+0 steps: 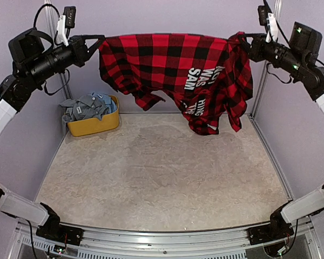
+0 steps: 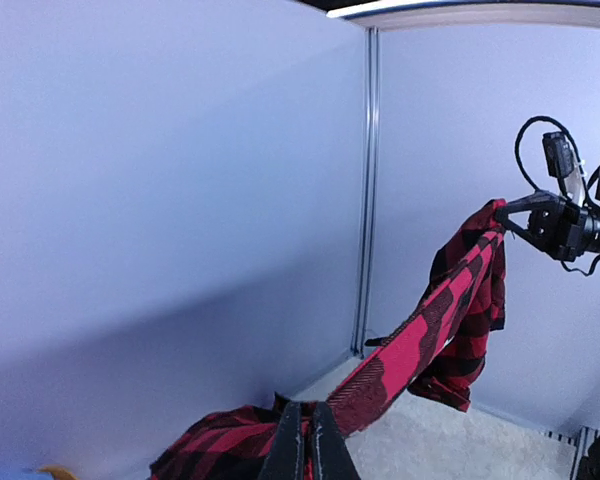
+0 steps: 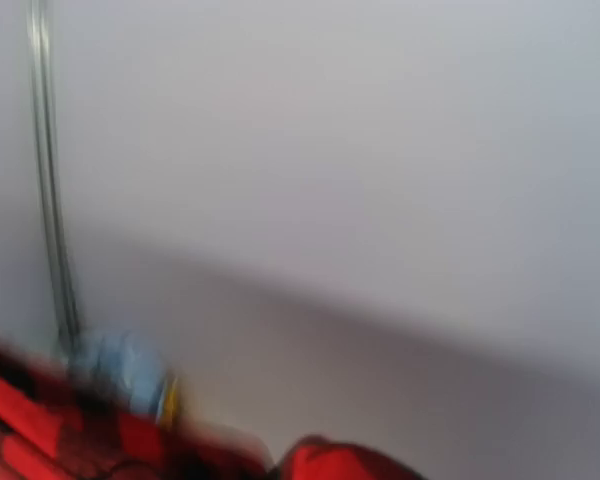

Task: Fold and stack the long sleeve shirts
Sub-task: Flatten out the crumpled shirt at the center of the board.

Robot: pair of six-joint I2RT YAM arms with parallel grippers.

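Clamped on a fold of the red-and-black flannel shirt [image 2: 420, 330], the left gripper [image 2: 305, 420] has its fingers pressed together low in its own wrist view. Opposite, the right gripper [image 2: 504, 212] pinches the shirt's other edge, so the cloth hangs stretched between them, high above the table [image 1: 162, 178], with white lettering showing on its right half. Below the left gripper, a yellow tub [image 1: 97, 127] at the far left corner holds grey and pale blue shirts [image 1: 89, 105]. The tabletop is mottled beige, with pale lilac walls [image 1: 167, 16] around it. The right wrist view is blurred.
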